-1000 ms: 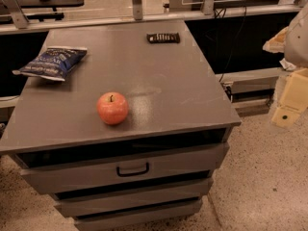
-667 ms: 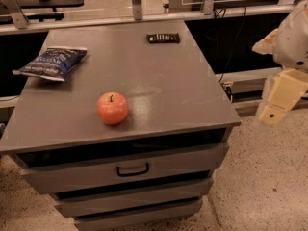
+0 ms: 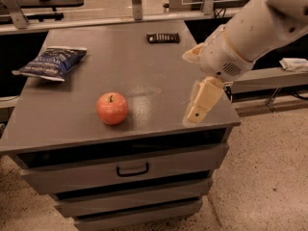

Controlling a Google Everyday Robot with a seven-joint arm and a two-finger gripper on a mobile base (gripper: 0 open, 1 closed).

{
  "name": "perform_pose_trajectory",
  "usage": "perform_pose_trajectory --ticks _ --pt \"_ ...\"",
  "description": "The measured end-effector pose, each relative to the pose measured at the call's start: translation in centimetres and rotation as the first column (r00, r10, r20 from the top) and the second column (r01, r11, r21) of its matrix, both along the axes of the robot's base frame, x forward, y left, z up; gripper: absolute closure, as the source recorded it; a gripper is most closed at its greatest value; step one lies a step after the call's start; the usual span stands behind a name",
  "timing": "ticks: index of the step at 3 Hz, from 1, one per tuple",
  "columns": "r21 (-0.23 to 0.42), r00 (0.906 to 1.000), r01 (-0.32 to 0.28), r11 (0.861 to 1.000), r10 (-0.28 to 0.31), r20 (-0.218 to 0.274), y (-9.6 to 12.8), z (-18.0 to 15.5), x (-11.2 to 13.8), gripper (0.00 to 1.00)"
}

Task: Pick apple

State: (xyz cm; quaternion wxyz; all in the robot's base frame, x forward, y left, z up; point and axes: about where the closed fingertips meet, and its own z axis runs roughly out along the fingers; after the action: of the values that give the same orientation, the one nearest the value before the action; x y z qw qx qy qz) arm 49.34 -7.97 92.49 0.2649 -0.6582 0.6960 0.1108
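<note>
1. Red-orange apple [image 3: 112,108] sits stem-up on the grey table [image 3: 144,57], near its front edge and left of centre.
2. Beige claw [image 3: 191,84] hovers over the table's front right corner, well apart from the apple, open and empty.
3. Blue snack bag [image 3: 52,62] lies at the back left, and a dark flat bar [image 3: 163,37] at the back edge.

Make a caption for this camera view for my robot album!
Robot gripper hovers over the gray cabinet's front corner, apart from the red apple; a blue bag lies behind.
</note>
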Motion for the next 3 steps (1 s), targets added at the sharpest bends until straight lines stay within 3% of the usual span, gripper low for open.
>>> perform_pose_trajectory --ticks 1,2,3 --pt "0.129 0.9955 -0.095 0.987 0.093 0.015 5.8 -1.3 0.7 0.00" --pt "0.230 0.9892 -0.146 0.962 0.145 0.023 9.6 -2.8 0.9 0.00" --pt "0.318 0.9863 -0.160 0.935 0.164 0.014 12.3 -4.6 1.1 0.00"
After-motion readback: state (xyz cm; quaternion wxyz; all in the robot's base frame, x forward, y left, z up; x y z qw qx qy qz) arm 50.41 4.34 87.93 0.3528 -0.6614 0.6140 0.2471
